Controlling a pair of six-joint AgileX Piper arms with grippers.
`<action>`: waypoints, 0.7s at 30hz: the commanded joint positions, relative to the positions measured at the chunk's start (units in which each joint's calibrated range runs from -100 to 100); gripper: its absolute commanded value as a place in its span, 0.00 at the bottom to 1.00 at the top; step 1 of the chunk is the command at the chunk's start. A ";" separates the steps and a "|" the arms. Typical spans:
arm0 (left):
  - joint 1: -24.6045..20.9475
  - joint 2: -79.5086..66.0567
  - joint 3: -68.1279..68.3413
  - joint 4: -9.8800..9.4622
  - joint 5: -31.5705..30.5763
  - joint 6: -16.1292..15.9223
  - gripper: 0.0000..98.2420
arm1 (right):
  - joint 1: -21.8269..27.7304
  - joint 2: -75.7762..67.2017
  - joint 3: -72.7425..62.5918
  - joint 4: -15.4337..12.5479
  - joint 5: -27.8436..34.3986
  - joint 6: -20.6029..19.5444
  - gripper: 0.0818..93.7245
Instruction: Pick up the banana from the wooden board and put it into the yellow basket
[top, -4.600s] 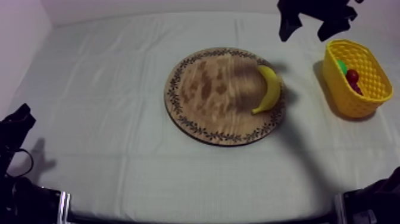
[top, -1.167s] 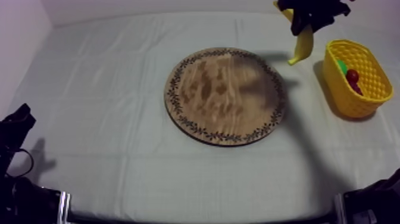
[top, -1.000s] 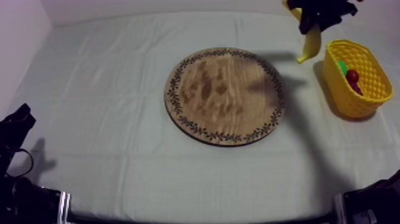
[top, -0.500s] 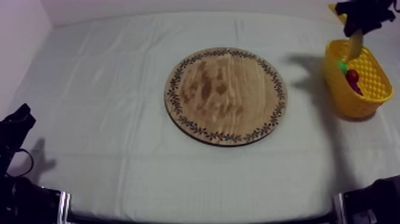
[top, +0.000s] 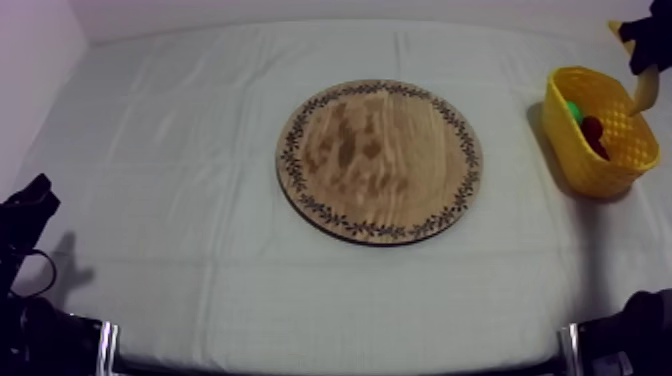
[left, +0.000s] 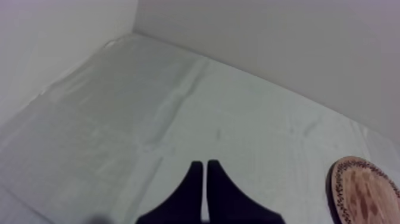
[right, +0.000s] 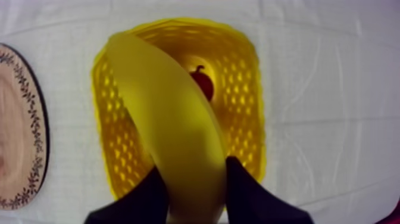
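So the banana is off the board now and has been carried across, pinched in the fingers of the right gripper and hanging right over the basket, so I'd guess only the lower-and-let-go is left. Under the fingers there's a small red fruit and something green already in there, but nothing looks like it's blocking the drop. Left gripper is parked well away, fingers pressed together on nothing.
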 joint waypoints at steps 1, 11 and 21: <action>-0.02 0.02 0.03 -0.01 -0.01 0.01 0.00 | 0.11 0.49 -0.22 0.02 -0.16 -0.04 0.28; -0.02 0.02 0.03 -0.01 -0.01 0.01 0.00 | 0.14 5.17 0.92 0.33 -1.87 -0.89 0.29; -0.02 0.02 0.03 -0.01 -0.01 0.01 0.00 | 0.29 11.59 5.40 1.22 -6.81 -2.51 0.31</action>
